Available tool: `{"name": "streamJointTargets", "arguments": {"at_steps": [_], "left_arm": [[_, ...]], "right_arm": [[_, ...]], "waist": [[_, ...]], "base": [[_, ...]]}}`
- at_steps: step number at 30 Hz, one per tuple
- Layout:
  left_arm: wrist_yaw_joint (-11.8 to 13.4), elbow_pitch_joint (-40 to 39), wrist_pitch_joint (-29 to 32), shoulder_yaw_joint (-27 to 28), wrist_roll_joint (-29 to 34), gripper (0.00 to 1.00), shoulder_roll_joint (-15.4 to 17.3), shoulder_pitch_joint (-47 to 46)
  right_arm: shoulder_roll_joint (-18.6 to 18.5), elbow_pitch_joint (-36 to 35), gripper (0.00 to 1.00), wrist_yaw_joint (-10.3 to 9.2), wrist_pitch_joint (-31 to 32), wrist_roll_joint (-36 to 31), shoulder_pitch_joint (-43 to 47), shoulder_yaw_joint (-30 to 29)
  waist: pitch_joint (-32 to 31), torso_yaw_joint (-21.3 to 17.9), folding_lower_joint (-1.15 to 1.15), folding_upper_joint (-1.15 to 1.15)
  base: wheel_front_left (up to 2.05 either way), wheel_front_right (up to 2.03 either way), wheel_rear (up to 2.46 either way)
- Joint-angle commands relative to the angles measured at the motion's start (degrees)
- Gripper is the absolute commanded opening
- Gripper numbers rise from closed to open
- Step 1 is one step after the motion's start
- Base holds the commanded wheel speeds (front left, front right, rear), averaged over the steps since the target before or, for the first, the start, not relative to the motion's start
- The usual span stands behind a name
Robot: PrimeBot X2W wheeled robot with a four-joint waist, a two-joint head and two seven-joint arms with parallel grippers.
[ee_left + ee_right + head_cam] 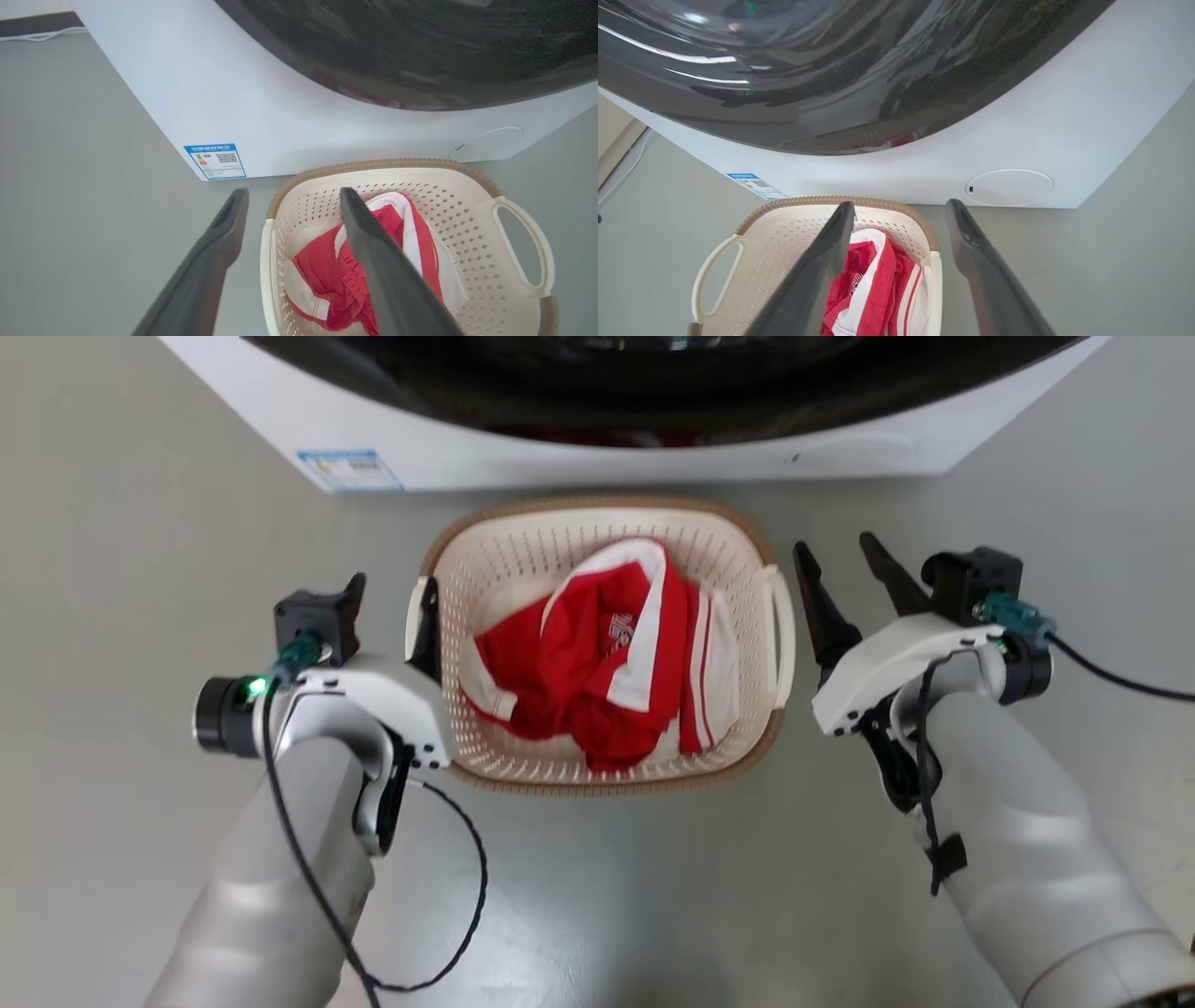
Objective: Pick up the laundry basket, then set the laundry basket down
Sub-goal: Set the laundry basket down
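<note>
The laundry basket (523,560), cream with a brown rim, stands on the floor in front of the washing machine, with a red and white garment (597,653) inside. My left gripper (397,593) is open at its left side. In the left wrist view (294,193) one finger lies outside the basket (448,205) and the other over its inside, with the left handle (267,261) between them. My right gripper (834,543) stands open just right of the right handle (782,635). Its wrist view (901,206) shows one finger over the basket (784,233) and one over the floor.
The white washing machine (560,448) with its dark round door stands close behind the basket. Grey floor (607,896) stretches in front and to both sides. A cable (42,33) runs along the wall at the far left.
</note>
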Motion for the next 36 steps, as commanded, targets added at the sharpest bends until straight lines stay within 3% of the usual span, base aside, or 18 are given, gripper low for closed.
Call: {"name": "streamJointTargets", "arguments": {"at_steps": [1,15,36], "left_arm": [[0.69,-2.79,-0.36,2.61,1.27,1.00,2.09,2.34],[1.70,-23.54,-0.36,12.31,11.26,1.00,1.03,22.80],[1.83,-41.13,-0.36,18.94,15.52,1.00,-2.21,46.00]], "right_arm": [[1.30,-2.43,1.00,0.36,-0.61,-0.37,2.72,0.46],[1.30,-19.11,1.00,0.36,-0.61,-4.01,18.08,-1.88],[1.30,-34.83,1.00,0.36,-0.61,-6.54,40.46,-9.86]], "waist": [[-3.47,-0.99,0.00,0.00],[-16.33,-3.81,0.00,0.00],[-30.80,-5.74,0.00,0.00]], "base": [[0.00,0.00,0.00],[0.00,0.00,0.00],[0.00,0.00,0.00]]}}
